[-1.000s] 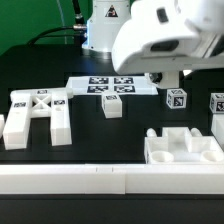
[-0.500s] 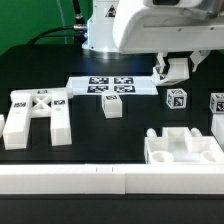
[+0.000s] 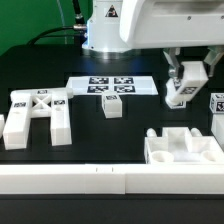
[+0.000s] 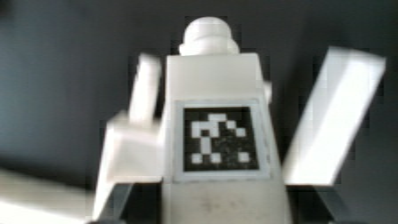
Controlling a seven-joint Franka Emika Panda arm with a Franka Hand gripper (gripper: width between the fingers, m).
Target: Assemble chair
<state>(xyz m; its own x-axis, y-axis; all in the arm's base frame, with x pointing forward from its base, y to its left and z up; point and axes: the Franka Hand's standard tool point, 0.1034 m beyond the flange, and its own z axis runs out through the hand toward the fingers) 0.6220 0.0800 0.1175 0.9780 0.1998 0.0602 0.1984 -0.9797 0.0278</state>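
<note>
My gripper [image 3: 185, 80] is shut on a white chair leg [image 3: 180, 93] that carries a black-and-white tag. The leg hangs tilted, low over the table, just behind the seat block [image 3: 182, 148] on the exterior view's right. In the wrist view the leg [image 4: 217, 130] runs straight out from between the jaws, tag facing the camera and a round peg [image 4: 210, 38] at its far end; the picture is blurred. The H-shaped piece [image 3: 35, 115] lies at the exterior view's left. A small white block [image 3: 112, 107] stands in the middle.
The marker board [image 3: 112, 86] lies flat behind the small block. Another tagged white part [image 3: 217, 103] shows at the right edge. A long white rail [image 3: 100, 180] runs along the front of the table. The arm's base [image 3: 105, 30] rises at the back.
The hand has swung toward the exterior view's right and risen with the leg in its grip. The held leg now covers the tagged piece that stood there on the table.
</note>
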